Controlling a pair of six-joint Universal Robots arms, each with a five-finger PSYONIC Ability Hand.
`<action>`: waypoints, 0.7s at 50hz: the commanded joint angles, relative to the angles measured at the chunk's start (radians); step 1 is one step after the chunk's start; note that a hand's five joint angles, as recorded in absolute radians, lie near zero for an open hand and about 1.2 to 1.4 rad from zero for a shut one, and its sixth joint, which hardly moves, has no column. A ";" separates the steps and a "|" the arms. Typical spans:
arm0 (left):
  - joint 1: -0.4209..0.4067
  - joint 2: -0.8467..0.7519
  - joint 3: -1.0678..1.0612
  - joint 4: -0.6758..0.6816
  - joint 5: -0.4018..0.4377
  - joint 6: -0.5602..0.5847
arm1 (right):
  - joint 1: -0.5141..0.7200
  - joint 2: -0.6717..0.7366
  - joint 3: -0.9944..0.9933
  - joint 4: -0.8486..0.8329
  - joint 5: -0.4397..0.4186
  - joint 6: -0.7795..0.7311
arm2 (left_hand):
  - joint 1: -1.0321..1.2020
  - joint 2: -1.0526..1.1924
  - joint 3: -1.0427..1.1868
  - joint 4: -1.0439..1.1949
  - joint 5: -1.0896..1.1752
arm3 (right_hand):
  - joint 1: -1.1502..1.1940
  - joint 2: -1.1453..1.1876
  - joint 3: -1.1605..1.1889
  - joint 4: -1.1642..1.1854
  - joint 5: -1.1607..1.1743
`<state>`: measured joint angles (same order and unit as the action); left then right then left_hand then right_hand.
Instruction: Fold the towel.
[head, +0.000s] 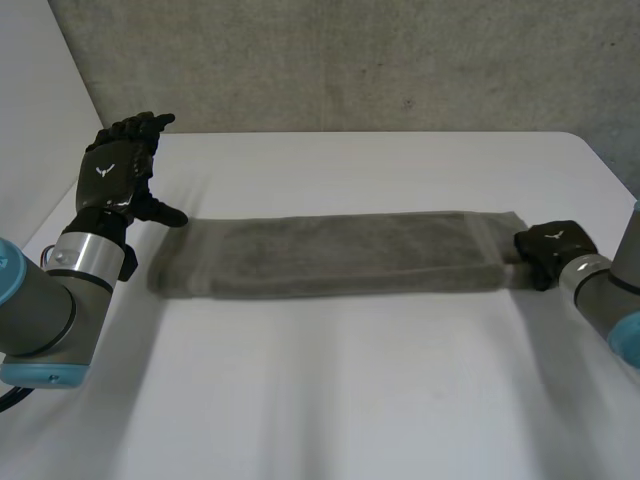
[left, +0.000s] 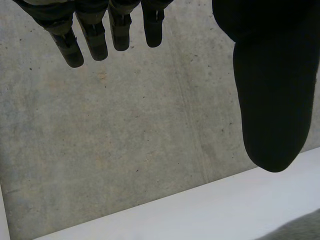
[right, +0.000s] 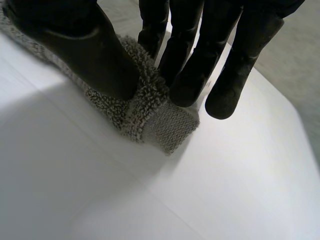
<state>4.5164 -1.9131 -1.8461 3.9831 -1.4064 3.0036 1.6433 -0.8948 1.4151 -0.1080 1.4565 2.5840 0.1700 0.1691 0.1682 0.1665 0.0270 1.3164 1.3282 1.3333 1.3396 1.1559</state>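
A grey towel (head: 330, 255), folded into a long narrow strip, lies flat across the middle of the white table (head: 340, 400). My right hand (head: 552, 246) is at the strip's right end. In the right wrist view its thumb (right: 90, 55) presses on top of the towel's end corner (right: 165, 125) and the fingers (right: 185, 75) curl behind it, pinching the cloth. My left hand (head: 120, 170) is raised just beyond the towel's left end, fingers straight and spread, touching nothing. Seen from the left wrist, a small piece of towel (left: 300, 227) lies below the thumb (left: 272, 100).
A grey concrete wall (head: 350, 60) rises behind the table's far edge. White tabletop stretches in front of and behind the towel strip.
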 joint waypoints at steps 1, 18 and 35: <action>0.000 0.000 0.001 -0.004 0.000 0.000 | -0.043 -0.050 -0.007 -0.001 0.221 -0.181 | 0.005 0.006 0.007 0.009 -0.026 | 0.080 0.068 0.063 0.057 0.066; 0.000 0.002 0.001 -0.004 -0.002 0.000 | 0.187 -0.202 -0.038 -0.361 0.311 -0.555 | 0.005 0.006 0.007 0.009 -0.026 | 0.080 0.068 0.063 0.057 0.066; -0.005 -0.001 -0.001 -0.004 -0.002 0.003 | 0.767 0.138 -0.113 -0.283 0.114 -0.535 | 0.005 0.006 0.007 0.009 -0.026 | 0.080 0.068 0.063 0.057 0.066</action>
<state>4.5149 -1.9111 -1.8454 3.9792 -1.4083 3.0053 2.3512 -0.8796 1.3039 -0.4584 1.5599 2.0479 0.1700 0.1690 0.1681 0.1663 0.0270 1.3261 1.3284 1.3427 1.3411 1.1610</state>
